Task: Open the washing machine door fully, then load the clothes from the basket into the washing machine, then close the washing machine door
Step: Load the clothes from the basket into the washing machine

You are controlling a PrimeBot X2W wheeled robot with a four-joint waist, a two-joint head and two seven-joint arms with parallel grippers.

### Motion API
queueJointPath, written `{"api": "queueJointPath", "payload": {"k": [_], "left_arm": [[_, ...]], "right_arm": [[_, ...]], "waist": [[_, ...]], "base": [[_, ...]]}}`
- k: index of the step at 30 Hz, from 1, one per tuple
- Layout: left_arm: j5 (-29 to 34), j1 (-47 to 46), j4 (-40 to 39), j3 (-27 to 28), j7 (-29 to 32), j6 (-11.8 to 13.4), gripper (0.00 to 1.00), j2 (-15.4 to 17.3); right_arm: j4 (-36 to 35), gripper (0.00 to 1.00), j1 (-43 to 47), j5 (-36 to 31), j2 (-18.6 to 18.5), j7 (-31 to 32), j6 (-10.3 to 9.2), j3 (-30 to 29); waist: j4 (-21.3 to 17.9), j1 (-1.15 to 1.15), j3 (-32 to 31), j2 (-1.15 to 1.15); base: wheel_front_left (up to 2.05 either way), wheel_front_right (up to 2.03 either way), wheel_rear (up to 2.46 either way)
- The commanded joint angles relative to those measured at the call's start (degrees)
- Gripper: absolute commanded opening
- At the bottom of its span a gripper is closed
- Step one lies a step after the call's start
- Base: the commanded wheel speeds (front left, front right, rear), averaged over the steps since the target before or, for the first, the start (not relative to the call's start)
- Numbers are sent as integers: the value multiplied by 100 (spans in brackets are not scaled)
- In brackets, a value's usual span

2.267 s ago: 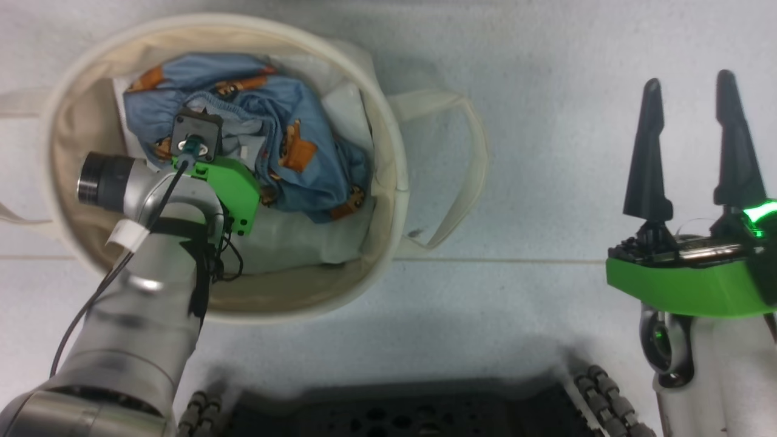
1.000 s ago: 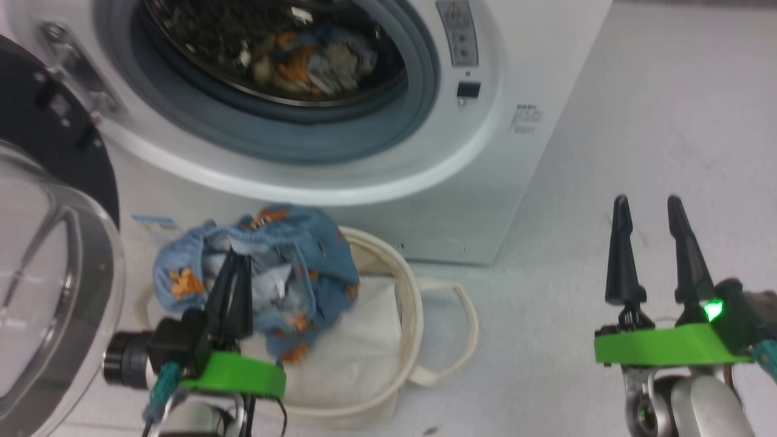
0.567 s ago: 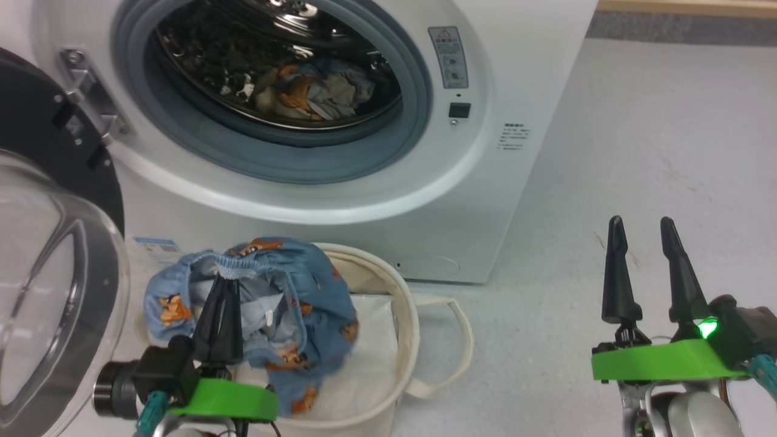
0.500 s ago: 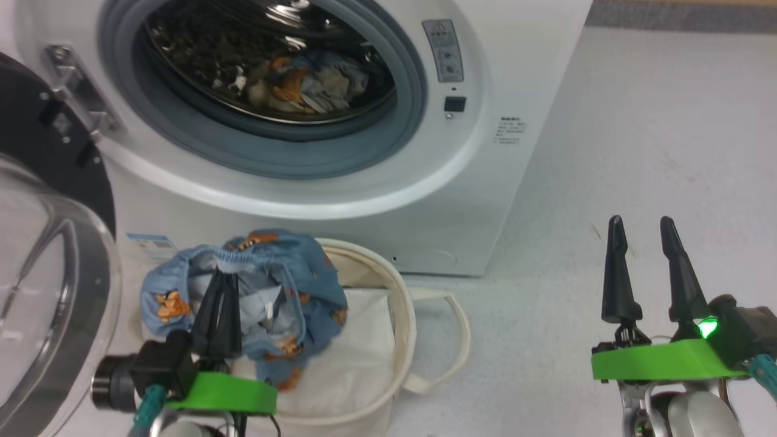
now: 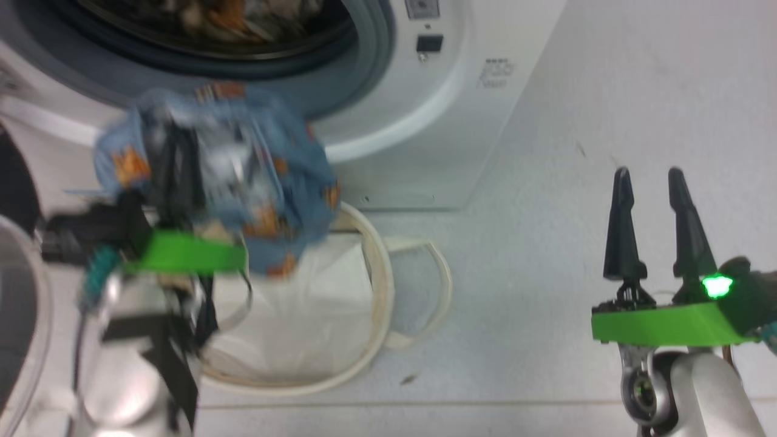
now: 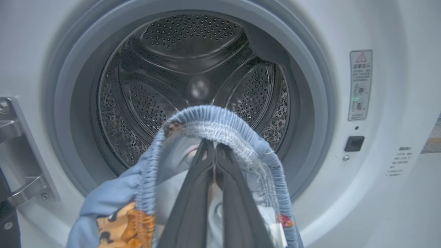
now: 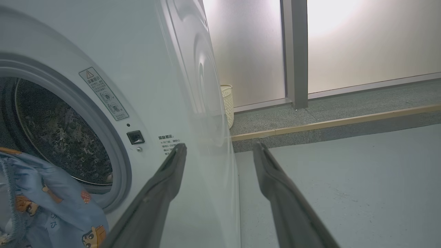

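My left gripper [image 5: 177, 136] is shut on a blue garment [image 5: 267, 176] with orange cartoon prints, one of the clothes, held up above the cream basket [image 5: 370, 267]. In the left wrist view the shut gripper [image 6: 212, 146] pinches the garment's elastic band [image 6: 213, 119] right in front of the washing machine's open steel drum [image 6: 193, 79]. More clothes [image 5: 230, 12] lie inside the drum. The washing machine door [image 5: 12, 182] stands swung open at the left edge. My right gripper [image 5: 649, 182] hangs open and holds nothing, off to the right over the floor.
A flat white sheet [image 5: 303, 303] lies in the basket. The door hinge bracket [image 6: 15, 137] sticks out left of the drum opening. The machine's white side panel [image 7: 196, 103] is close to my right gripper [image 7: 220, 147]. A small pale bin [image 7: 226, 100] stands by the far wall.
My left gripper closed on the blue garment in the basket and has lifted it up to the drum opening. The head camera has shifted. The right gripper stays open and has risen.
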Motion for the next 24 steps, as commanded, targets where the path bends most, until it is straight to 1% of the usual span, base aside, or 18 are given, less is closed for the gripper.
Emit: {"api": "queueJointPath", "payload": {"k": [1,8,13,19,23,24], "left_arm": [[34,-463,-100,271,-68,-29,0,178],[-70,-2135,807,708,-68,-175,0,474],[21,-3319,1668,804,-68,-207,0,717],[84,-4479,2427,854,-68,-98,0,839],[209,-4807,2693,767,-68,-49,0,907],[286,-4874,2751,713,-68,-5,0,934]], "right_arm": [[-239,100,-178,-37,7,-28,5,148],[-324,100,-462,-47,7,-28,5,207],[-407,100,-641,-46,7,-28,5,238],[-443,100,-762,-36,7,-28,5,275],[-476,100,-795,-30,7,-28,5,288],[-484,100,-799,-35,7,-28,5,290]], "waist": [[-194,1,369,0],[-470,1,1096,0],[-645,1,1553,0],[-786,1,1883,0],[-830,1,1978,0],[-833,1,2002,0]], "base": [[0,0,0],[0,0,0],[0,0,0],[0,0,0],[0,0,0],[0,0,0]]}}
